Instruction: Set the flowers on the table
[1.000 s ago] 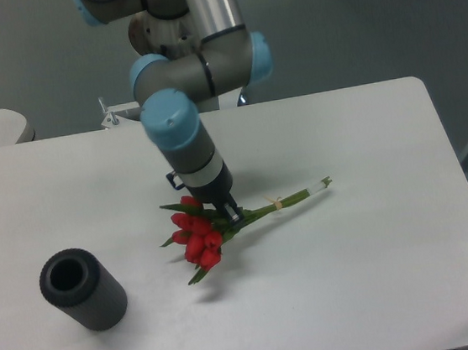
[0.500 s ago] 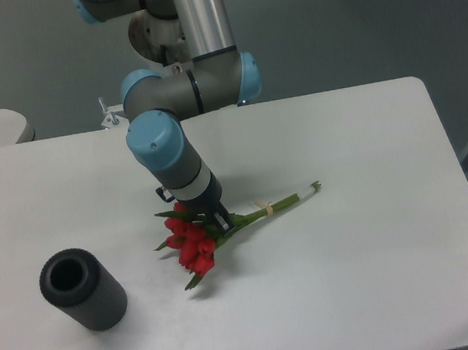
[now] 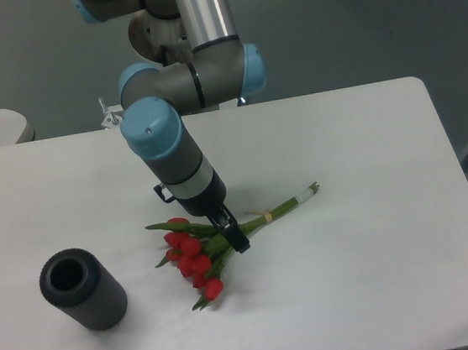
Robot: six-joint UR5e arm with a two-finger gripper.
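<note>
There was one tabletop [image 3: 381, 276], white. On it lay one bunch of flowers [image 3: 199, 253], tied with one band [image 3: 266, 217]; roughly seven red heads could be told apart, the rest hidden or blurred together. One dark grey ribbed cylinder [image 3: 83, 290] lay there too. One arm [image 3: 174, 80] was present, carrying one pincer [image 3: 231, 233].

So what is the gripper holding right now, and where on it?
It looks like the gripper holds nothing now, with its jaws over the top of the stems just below the red heads. The jaws are opening, not clamped.
</note>
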